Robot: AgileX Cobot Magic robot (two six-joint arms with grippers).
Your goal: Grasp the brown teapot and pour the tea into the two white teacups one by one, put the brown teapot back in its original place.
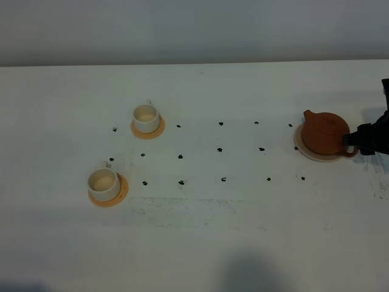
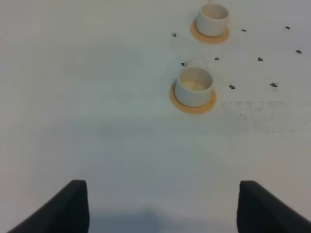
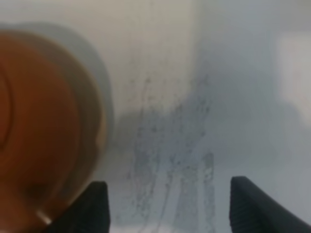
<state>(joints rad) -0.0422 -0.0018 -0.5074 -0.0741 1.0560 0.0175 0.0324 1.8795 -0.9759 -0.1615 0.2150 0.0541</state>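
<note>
The left gripper (image 2: pixel 160 206) hangs released over bare white table (image 1: pixel 243 243), nothing between its spread jaws. On the left of the table, the near teacup (image 1: pixel 104 184) and the far teacup (image 1: pixel 146 118) stand upright and well apart, each on its own orange saucer (image 1: pixel 123 190). Rows of small black marks (image 1: pixel 220 149) dot the middle. At the right, the brown teapot (image 1: pixel 325 132) sits upright on its beige coaster (image 1: pixel 307 154), spout to the left, loop handle to the right. The right gripper (image 3: pixel 167 206) sits just beside that handle, jaws wide and holding nothing.
</note>
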